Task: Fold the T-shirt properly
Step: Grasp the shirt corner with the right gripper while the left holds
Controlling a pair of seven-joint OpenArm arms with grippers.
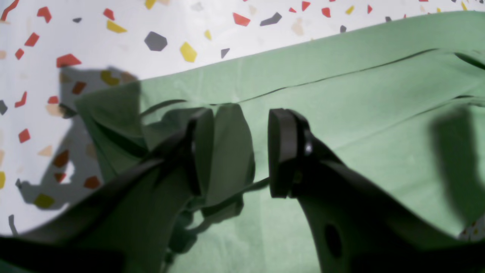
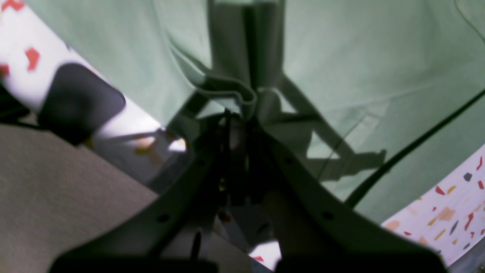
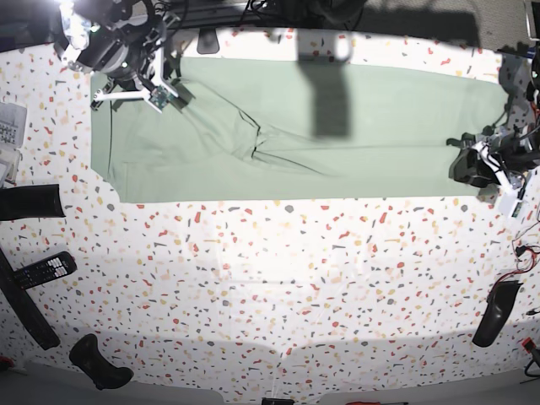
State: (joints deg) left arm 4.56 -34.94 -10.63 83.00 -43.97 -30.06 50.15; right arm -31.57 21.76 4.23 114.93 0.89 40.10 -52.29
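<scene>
The pale green T-shirt (image 3: 337,152) lies spread in a long strip across the far half of the speckled table (image 3: 270,278). At its right end in the base view, my left gripper (image 3: 472,164) stands over the cloth. In the left wrist view the left gripper (image 1: 237,148) is open. The T-shirt (image 1: 227,151) lies below the fingers, touching neither pad. At the far left corner my right gripper (image 3: 164,93) is shut on the T-shirt. The right wrist view shows that gripper (image 2: 248,113) pinching a bunched edge of the T-shirt (image 2: 341,57).
A remote control (image 3: 44,270) and dark oblong objects (image 3: 29,202) (image 3: 99,363) lie along the table's left side, and another dark object (image 3: 494,314) sits at the right. Papers (image 3: 8,126) rest at the left edge. The right wrist view shows the table edge and grey floor (image 2: 57,197) beyond it.
</scene>
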